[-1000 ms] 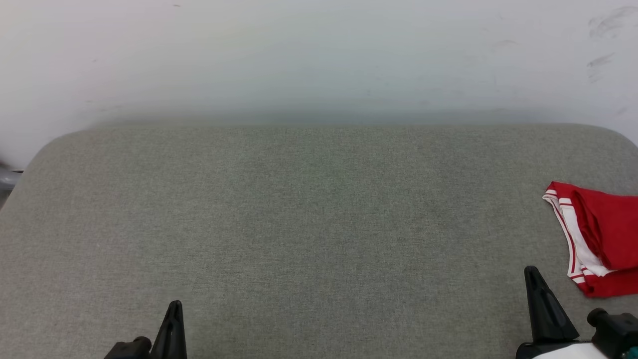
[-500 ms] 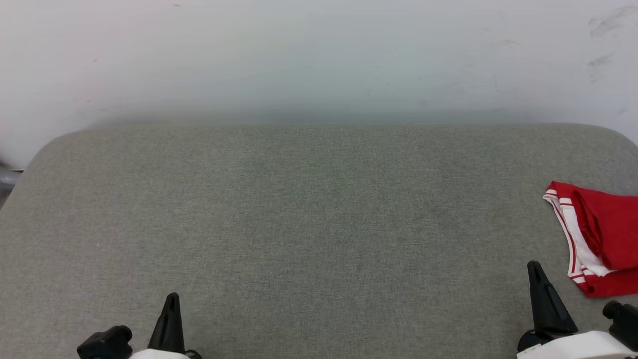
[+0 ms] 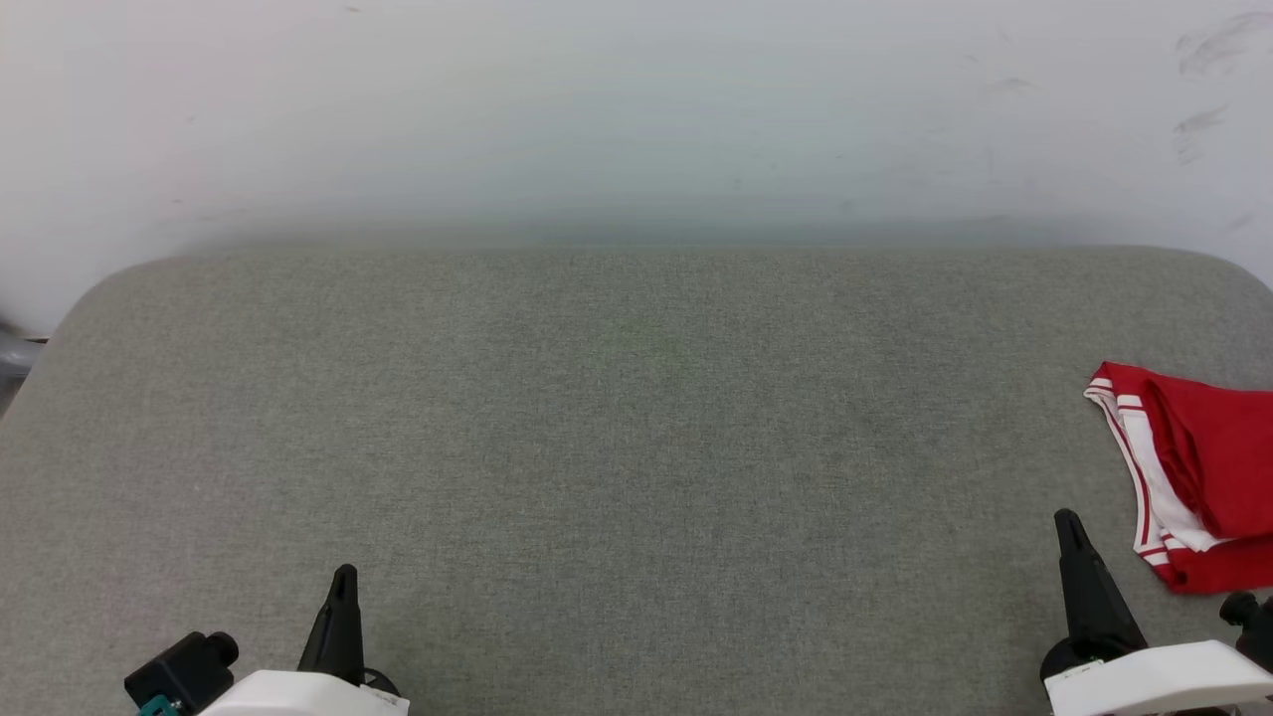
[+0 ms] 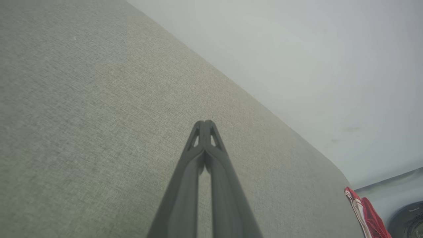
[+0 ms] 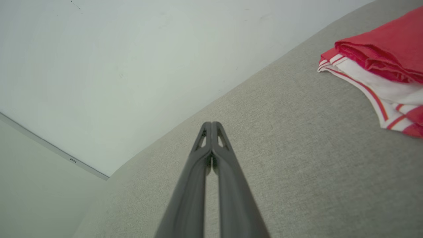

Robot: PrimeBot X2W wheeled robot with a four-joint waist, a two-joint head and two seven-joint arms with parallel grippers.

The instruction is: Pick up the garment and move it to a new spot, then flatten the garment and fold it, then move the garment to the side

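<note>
The garment (image 3: 1198, 467) is seen folded at the right edge of the grey worktop (image 3: 636, 447), red with white striped trim. The fingers of the left gripper (image 3: 343, 587) are pressed together, and nothing is held between them. The fingers of the right gripper (image 3: 1069, 527) are clenched empty too, near the garment but apart from it.

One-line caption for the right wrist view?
Shut right tool points across the grey surface; folded red-and-white garment lies apart at upper right.
</note>
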